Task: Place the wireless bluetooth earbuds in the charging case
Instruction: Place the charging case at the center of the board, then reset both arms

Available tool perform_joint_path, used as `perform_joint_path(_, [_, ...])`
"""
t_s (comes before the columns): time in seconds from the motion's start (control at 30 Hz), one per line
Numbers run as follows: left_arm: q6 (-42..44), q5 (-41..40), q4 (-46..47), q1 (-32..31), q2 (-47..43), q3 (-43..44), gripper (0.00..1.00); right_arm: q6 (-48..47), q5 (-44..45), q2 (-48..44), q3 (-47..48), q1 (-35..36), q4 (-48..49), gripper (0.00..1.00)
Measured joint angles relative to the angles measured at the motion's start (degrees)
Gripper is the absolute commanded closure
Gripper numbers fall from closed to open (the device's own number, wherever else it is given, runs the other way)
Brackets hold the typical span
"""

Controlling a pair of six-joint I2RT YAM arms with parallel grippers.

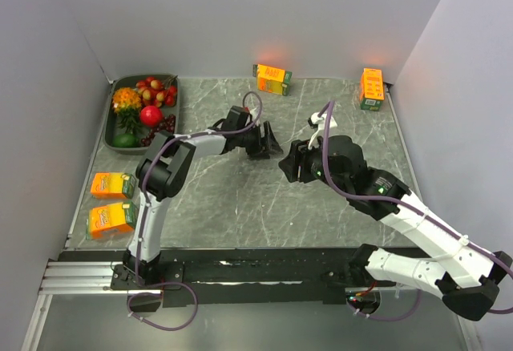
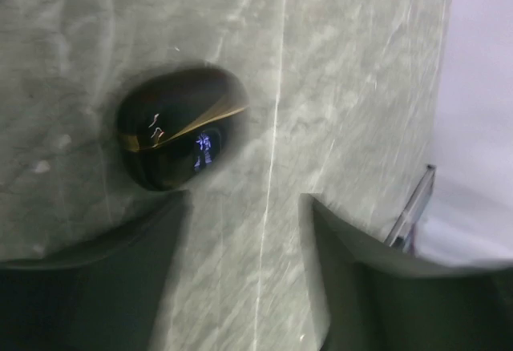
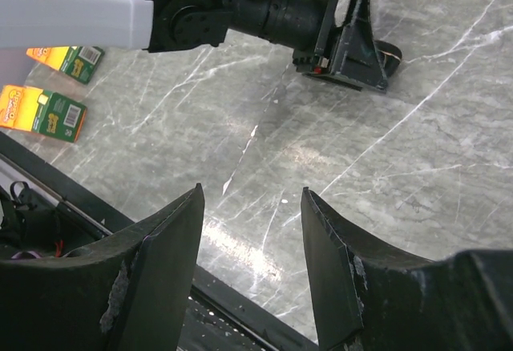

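Note:
The charging case (image 2: 180,129) is a glossy black rounded shell with a thin gold seam. It lies shut on the marble table, just ahead and to the left of my left gripper (image 2: 247,203). That gripper is open with only bare table between its fingers. In the right wrist view the case (image 3: 390,51) peeks out behind the left gripper (image 3: 353,42). My right gripper (image 3: 252,191) hovers open and empty, to the right of the left one. From above, the left gripper (image 1: 268,144) and right gripper (image 1: 288,163) sit close together at mid-table. The earbuds are out of view.
Orange juice cartons stand at the back (image 1: 273,78), the back right (image 1: 371,88) and the left edge (image 1: 112,184), (image 1: 111,218). A dark tray (image 1: 110,133) of fruit sits at the back left. White walls close in the table; a black rail (image 1: 256,271) runs along the near edge.

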Motion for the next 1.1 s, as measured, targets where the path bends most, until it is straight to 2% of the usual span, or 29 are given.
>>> perform_joint_path(0.1, [0.20,0.20,0.13,-0.07,-2.29,-1.01,0.04,0.04,-0.13,0.00,0.00,-0.15,-0.04,0.40])
perform_joint_path(0.27, [1.01,-4.39,-3.02,0.17,-9.79,-8.85,0.04,0.15,-0.13,-0.31,0.00,-0.17,-0.04,0.40])
perform_joint_path(0.43, [2.27,-13.66,-10.67,0.22,-27.08,-18.27,0.04,-0.24,0.02,-1.46,0.00,-0.17,0.00,0.40])
perform_joint_path(0.57, [1.90,-25.81,-11.08,-2.05,-44.00,-23.69,0.04,-0.79,0.13,-3.08,-1.38,-0.20,0.61,0.39])
perform_joint_path(0.73, [-4.44,-46.34,-12.02,-11.61,-62.23,-32.76,0.04,-0.92,0.79,-5.81,-6.56,-0.24,1.55,0.39])
perform_joint_path(0.9, [-8.50,-55.21,-16.41,-12.74,-67.71,-38.97,0.04,-0.87,1.44,-6.16,-10.67,-0.33,2.12,0.38])
perform_joint_path(1.07, [-8.15,-56.83,-18.97,-12.76,-68.85,-39.80,0.04,-0.87,1.53,-8.68,-15.91,-0.33,5.27,0.34])
perform_joint_path(1.1, [-7.89,-56.83,-18.88,-12.76,-69.18,-39.87,0.04,-0.87,1.64,-9.33,-16.68,-0.33,5.88,0.27])
